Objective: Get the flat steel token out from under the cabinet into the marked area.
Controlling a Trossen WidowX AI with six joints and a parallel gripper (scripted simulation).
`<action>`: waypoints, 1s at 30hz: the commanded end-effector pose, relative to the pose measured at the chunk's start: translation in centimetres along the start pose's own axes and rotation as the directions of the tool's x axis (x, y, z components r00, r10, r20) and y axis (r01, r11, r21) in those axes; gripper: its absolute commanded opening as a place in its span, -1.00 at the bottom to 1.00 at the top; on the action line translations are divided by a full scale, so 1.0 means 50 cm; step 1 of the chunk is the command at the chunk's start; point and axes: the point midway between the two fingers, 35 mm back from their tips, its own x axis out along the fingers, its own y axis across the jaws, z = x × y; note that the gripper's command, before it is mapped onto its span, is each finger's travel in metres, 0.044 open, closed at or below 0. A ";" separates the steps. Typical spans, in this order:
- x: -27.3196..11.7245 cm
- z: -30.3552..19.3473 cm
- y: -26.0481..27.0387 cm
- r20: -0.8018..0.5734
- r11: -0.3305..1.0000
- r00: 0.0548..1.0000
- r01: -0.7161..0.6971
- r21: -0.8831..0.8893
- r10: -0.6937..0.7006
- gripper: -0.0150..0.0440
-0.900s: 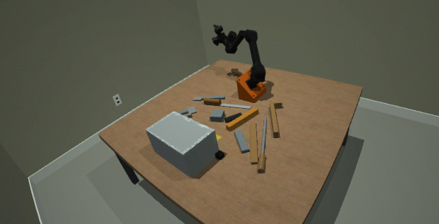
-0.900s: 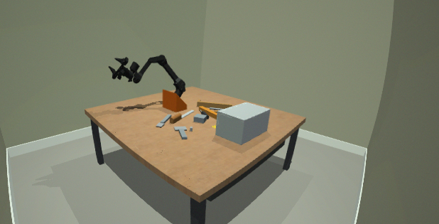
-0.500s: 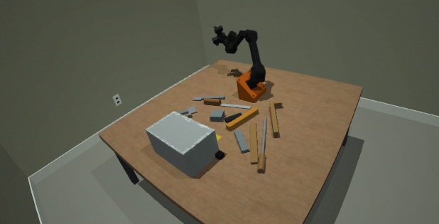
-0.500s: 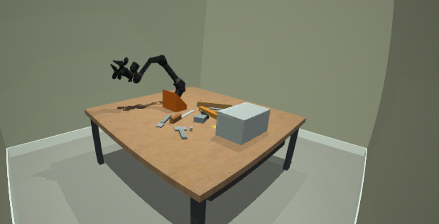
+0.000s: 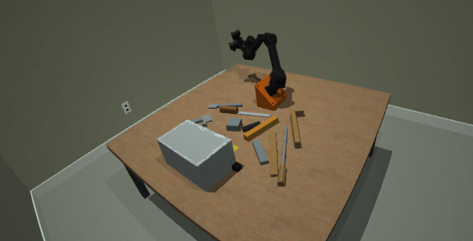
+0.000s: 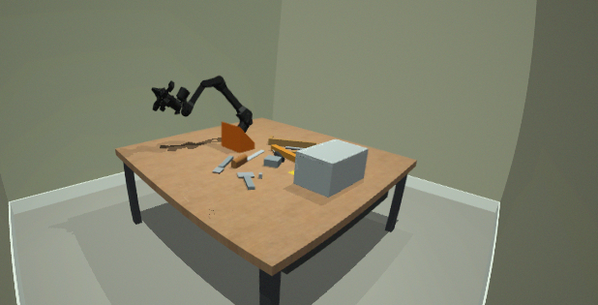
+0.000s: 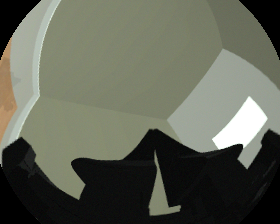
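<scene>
The grey cabinet stands on the table. Its vent slots are turned away from the top and exterior views, and the steel token is not visible. A small yellow patch, perhaps part of the marked area, shows beside the cabinet. My gripper is shut and empty, its fingertips together in the wrist view. It is raised high beside the orange base, far from the cabinet. A rod with a wooden handle, an L-shaped wooden bar and a T-shaped grey tool lie on the table.
Also on the table are an orange bar, a straight wooden bar, a grey bar, a grey block, a brown-handled blade and a flat grey tool. A black block is by the cabinet's corner.
</scene>
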 end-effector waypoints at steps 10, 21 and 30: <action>0.001 0.002 -0.001 0.003 1.000 1.000 -0.001 0.004 0.001 -0.40; 0.023 0.136 -0.035 0.223 0.958 0.972 -0.127 0.258 0.069 0.42; 0.015 0.257 -0.069 0.410 0.854 0.902 -0.313 0.415 0.131 0.42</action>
